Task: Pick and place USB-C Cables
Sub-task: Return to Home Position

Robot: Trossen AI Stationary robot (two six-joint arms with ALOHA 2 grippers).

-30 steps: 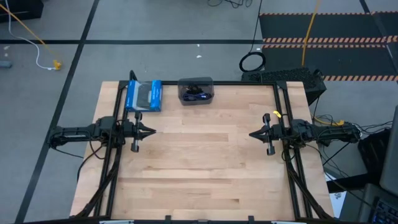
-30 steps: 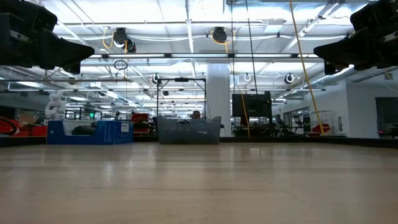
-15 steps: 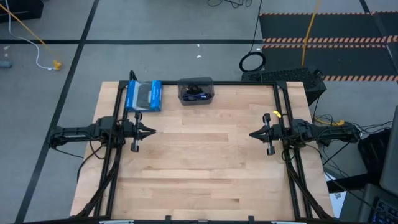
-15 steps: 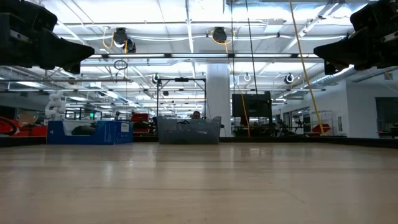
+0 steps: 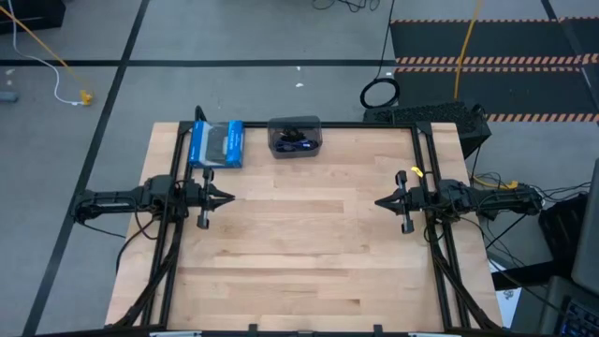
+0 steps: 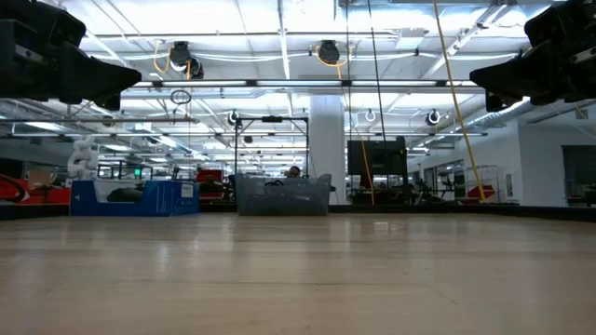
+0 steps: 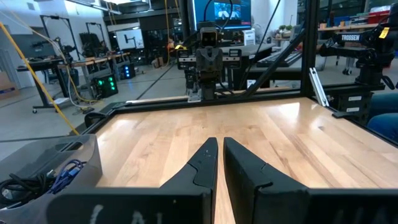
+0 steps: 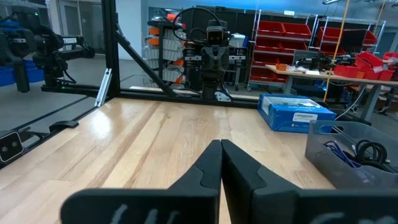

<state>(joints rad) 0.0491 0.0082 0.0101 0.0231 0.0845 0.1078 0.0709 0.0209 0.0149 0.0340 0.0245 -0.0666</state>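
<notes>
USB-C Cables inside black bin; left end effector, right end effector both clenched, empty; TROSSEN lettering beyond table.

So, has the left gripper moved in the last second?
No. In the high view the left gripper keeps the same place against the blue box at the table's far edge as a second ago.

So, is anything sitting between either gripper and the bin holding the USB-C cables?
Nothing visible. The USB-C cables already lie in the black bin, and only bare table separates it from the left gripper and right gripper. The blue box sits beside the bin, off both lines.
</notes>
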